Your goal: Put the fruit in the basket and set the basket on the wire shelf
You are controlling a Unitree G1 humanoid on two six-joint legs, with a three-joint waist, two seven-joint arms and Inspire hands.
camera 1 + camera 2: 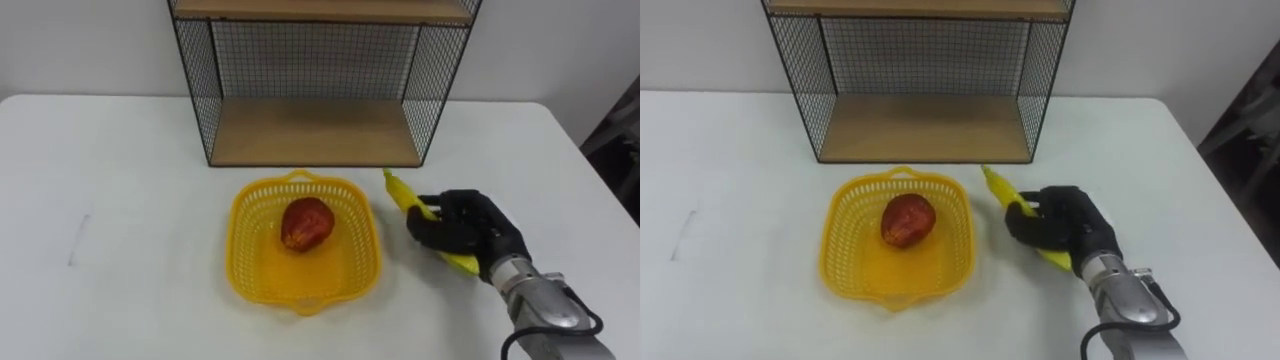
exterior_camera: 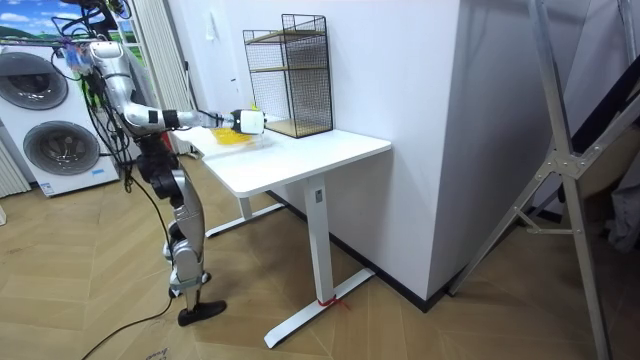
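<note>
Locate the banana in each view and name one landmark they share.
Left eye view: banana right of the basket, gripped by the right hand.
Right eye view: banana right of centre, same grip.
Room view: too small to make out; the right hand marks its place.
Shared landmark: the wire shelf.

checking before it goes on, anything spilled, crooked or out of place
Nothing stands out. The basket sits flat with the apple inside, the wire shelf stands upright, and the right robot hand curls round the banana beside the basket.
</note>
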